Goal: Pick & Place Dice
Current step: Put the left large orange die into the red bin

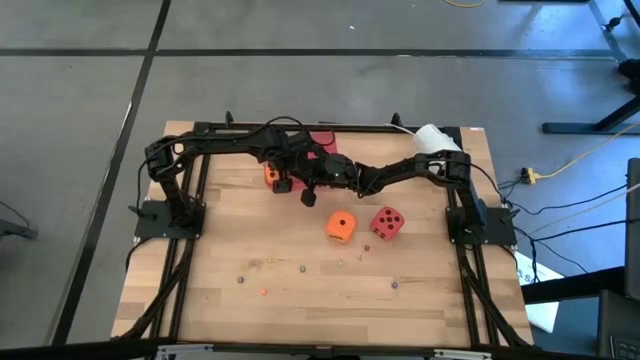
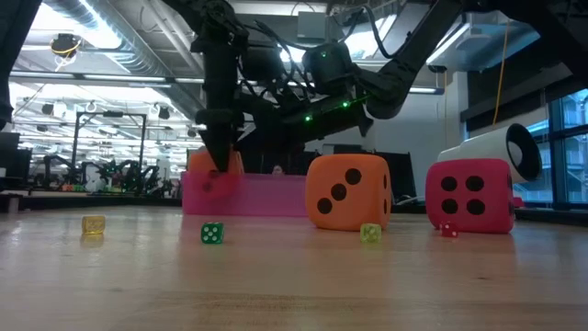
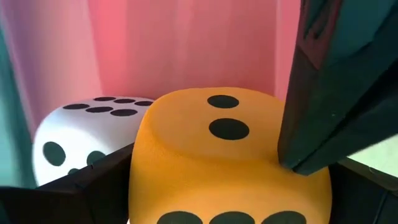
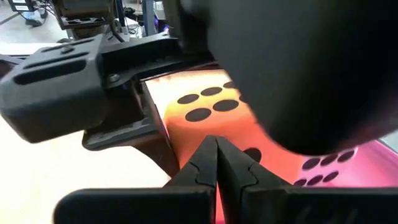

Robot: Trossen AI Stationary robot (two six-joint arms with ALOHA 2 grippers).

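Observation:
An orange die (image 3: 217, 155) sits over the pink-red tray (image 1: 322, 138), beside a pale pink die (image 3: 81, 134). My left gripper (image 3: 199, 168) points down, open, with one finger on each side of this orange die (image 1: 270, 175). My right gripper (image 4: 217, 146) comes in nearly level from the table's right. It is shut, with its tips right at the same die's side (image 4: 205, 112). A second orange die (image 1: 341, 225) and a red die (image 1: 387, 223) rest on the wood nearer the front. My left gripper's fingers (image 3: 305, 143) stand against the orange die's two opposite sides from above; whether they touch it, I cannot tell. My right gripper's shut tips point at the die's side (image 4: 186, 134); whether they touch it, I cannot tell.
Tiny coloured dice (image 2: 212, 233) lie scattered over the near half of the table. A white cylinder (image 1: 435, 137) stands at the far right corner. The black frame (image 1: 190, 215) runs along both sides. Bare wood (image 1: 300, 300) lies toward the near edge.

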